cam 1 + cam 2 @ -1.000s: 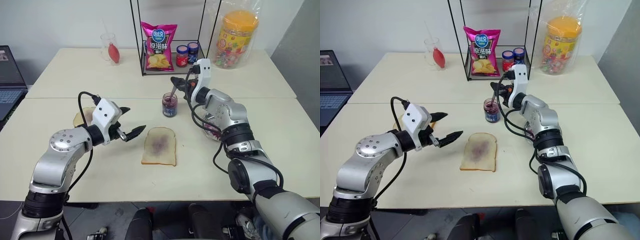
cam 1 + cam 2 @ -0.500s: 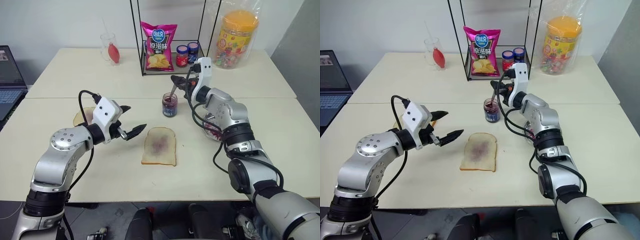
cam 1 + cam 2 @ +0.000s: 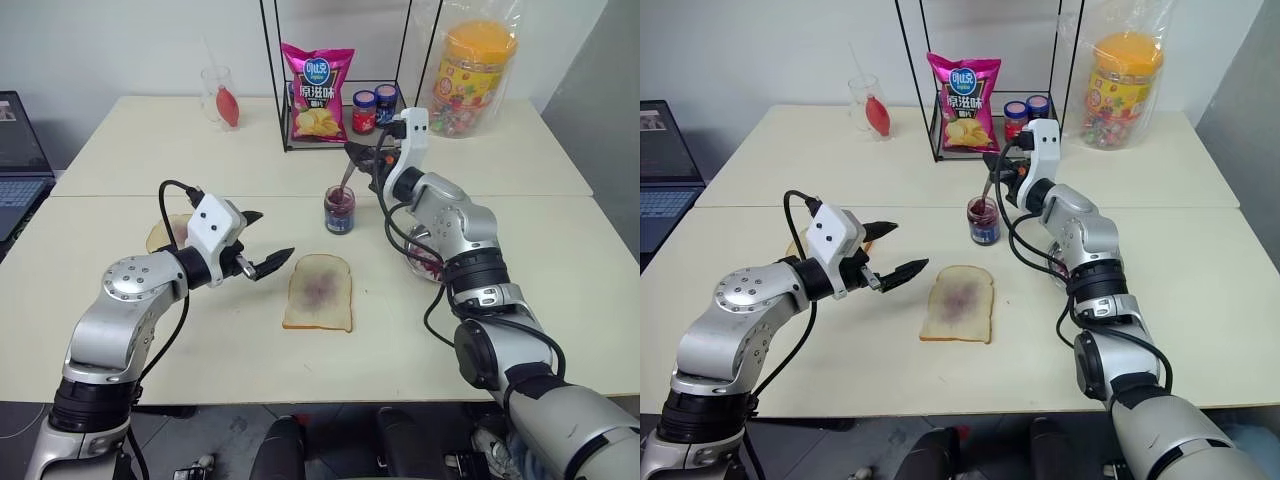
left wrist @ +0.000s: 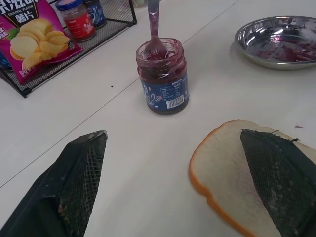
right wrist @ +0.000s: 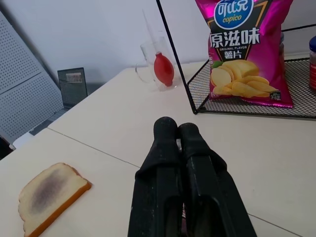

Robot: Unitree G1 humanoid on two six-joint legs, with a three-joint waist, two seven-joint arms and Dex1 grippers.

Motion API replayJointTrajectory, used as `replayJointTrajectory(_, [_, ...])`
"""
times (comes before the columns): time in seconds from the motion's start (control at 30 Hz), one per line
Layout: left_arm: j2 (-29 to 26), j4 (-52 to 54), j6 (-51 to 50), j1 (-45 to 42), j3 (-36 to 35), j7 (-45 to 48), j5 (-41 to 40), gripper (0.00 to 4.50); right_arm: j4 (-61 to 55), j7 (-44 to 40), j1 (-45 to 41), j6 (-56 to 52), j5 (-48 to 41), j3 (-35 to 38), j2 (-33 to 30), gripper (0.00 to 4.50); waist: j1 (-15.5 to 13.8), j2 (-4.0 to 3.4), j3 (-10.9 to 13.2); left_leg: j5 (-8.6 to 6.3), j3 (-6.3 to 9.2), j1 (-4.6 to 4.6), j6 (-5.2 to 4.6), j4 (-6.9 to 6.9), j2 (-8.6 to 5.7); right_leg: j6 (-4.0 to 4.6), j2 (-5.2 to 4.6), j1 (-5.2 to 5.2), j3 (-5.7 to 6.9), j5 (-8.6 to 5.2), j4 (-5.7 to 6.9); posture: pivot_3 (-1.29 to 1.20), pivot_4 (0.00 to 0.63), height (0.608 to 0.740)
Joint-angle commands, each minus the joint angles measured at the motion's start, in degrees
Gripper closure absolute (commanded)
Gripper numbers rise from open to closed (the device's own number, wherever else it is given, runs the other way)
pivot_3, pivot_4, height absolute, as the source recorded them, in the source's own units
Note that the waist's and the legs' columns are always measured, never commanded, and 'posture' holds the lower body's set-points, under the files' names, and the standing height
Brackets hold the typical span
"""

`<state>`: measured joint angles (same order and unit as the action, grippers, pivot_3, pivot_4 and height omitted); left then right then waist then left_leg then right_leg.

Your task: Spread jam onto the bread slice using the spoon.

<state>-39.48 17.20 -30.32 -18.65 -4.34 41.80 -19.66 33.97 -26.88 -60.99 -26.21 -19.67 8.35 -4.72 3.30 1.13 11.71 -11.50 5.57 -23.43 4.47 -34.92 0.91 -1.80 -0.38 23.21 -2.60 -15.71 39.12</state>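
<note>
The jam jar [image 3: 339, 210] stands open on the table, just behind the bread slice [image 3: 319, 291], which lies flat with a faint purple smear in its middle. The spoon [image 3: 346, 182] stands in the jar, its bowl down in the jam and its handle slanting up. My right gripper [image 3: 357, 156] is above the jar, shut on the top of that handle. My left gripper [image 3: 270, 236] hovers open and empty to the left of the bread slice. In the left wrist view the jar [image 4: 163, 76], the spoon [image 4: 153, 24] and the bread [image 4: 229, 158] lie ahead of its spread fingers.
A browner bread slice [image 3: 165, 232] lies behind my left hand. A metal bowl [image 3: 425, 262] smeared with jam sits by my right forearm. At the back are a wire rack [image 3: 290, 140] with a chips bag [image 3: 318, 92] and two small jars [image 3: 364, 110], a glass [image 3: 220, 97] and a candy tub [image 3: 477, 78].
</note>
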Motion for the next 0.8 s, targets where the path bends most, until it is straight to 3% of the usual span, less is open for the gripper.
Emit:
replayJointTrajectory(0.03, [0.13,0.79,0.88,-1.07,-0.19,-0.31,0.22,0.00,-3.06,0.72,-0.50,-2.02,-3.05,2.11,0.48,4.48,0.00,0.00,0.00,0.00,0.00,0.00,0.00,0.00,0.00,0.00,0.00,0.00,0.00,0.00,0.00,0.00,0.150,0.740])
replayJointTrajectory(0.8, [0.63,0.67,0.65,-1.86,0.02,-0.25,0.42,0.00,-4.70,2.04,0.09,-2.77,-4.23,3.30,-0.27,4.48,0.00,0.00,0.00,0.00,0.00,0.00,0.00,0.00,0.00,0.00,0.00,0.00,0.00,0.00,0.00,0.00,0.150,0.740])
